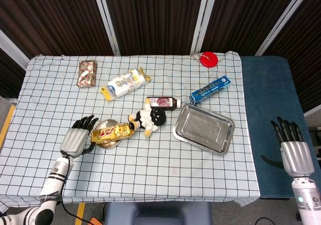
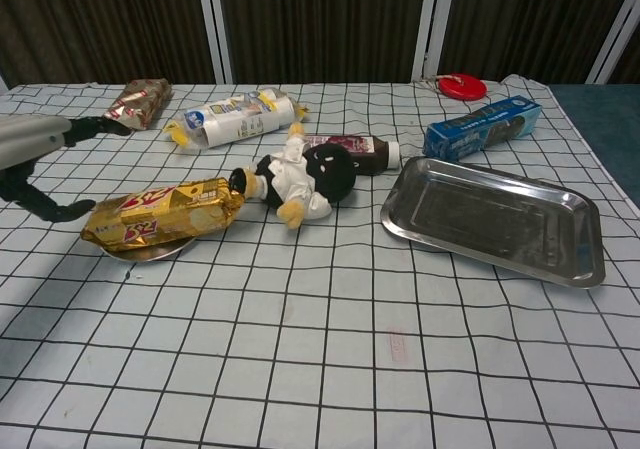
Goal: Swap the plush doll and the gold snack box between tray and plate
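Observation:
The gold snack box (image 1: 111, 133) (image 2: 163, 212) lies across the small round plate (image 1: 104, 143) (image 2: 143, 253) at the table's left. A black and white plush doll (image 1: 149, 118) (image 2: 300, 178) lies on the cloth between plate and steel tray (image 1: 203, 130) (image 2: 497, 221), touching neither rim clearly. The tray holds nothing. My left hand (image 1: 78, 137) (image 2: 36, 159) hovers just left of the snack box, fingers spread, thumb near the box's end, gripping nothing. My right hand (image 1: 293, 152) is off the table to the right, fingers apart and empty.
A dark bottle (image 1: 162, 102) lies behind the doll. A blue box (image 1: 210, 89), a red disc (image 1: 208, 59), a white snack bag (image 1: 125, 83) and a brown packet (image 1: 87, 73) lie along the far half. The blue side surface (image 1: 273, 109) borders the table's right.

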You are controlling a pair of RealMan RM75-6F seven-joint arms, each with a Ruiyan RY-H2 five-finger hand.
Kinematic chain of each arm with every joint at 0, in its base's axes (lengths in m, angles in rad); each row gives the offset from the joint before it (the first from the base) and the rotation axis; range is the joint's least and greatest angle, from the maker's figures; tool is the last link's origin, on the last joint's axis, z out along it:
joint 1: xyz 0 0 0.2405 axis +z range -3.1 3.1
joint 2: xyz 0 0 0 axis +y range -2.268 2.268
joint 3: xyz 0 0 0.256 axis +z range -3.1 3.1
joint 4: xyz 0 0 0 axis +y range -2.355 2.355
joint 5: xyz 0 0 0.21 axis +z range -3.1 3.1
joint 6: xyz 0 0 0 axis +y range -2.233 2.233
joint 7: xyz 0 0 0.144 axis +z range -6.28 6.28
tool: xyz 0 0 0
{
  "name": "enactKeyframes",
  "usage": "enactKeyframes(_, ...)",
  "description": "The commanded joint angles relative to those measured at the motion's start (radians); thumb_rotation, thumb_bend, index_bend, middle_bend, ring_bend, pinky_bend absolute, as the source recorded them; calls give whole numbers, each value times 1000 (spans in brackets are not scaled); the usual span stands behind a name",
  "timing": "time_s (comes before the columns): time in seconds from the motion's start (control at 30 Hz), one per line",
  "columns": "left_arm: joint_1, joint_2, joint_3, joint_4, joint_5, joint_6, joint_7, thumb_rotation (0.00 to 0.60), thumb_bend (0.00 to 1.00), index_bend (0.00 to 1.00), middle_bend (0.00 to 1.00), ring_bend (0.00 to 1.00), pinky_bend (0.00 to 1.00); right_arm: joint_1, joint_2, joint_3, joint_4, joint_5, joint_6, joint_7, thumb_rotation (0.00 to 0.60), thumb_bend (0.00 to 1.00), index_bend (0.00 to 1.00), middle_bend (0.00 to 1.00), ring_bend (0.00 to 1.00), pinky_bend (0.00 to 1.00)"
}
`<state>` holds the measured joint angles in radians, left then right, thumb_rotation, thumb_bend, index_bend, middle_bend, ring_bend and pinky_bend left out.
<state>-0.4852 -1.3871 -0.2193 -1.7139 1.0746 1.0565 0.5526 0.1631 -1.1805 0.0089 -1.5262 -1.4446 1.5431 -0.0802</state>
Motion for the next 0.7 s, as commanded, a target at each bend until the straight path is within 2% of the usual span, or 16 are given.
enactKeyframes(0.03, -58, -60, -13, 45, -59, -23, 57, 600, 417, 0, 0, 0, 127, -6, 4, 4, -4, -6, 6, 3, 600, 98, 0, 0, 0, 0)
enactKeyframes(0.2, -116, -116, -9, 81, -131, -54, 95, 600, 417, 0, 0, 0, 127, -19, 8, 13, -10, -17, 14, 3, 600, 98, 0, 0, 0, 0)
enactKeyframes(0.6, -171, -140, 20, 74, -230, -57, 103, 600, 417, 0, 3, 1, 127, -31, -1, 29, -6, -36, 3, -7, 600, 97, 0, 0, 0, 0)
enactKeyframes(0.7, -178, -159, 29, 103, -222, -54, 85, 600, 417, 0, 73, 48, 127, -33, -7, 34, 0, -39, 3, -3, 600, 98, 0, 0, 0, 0)
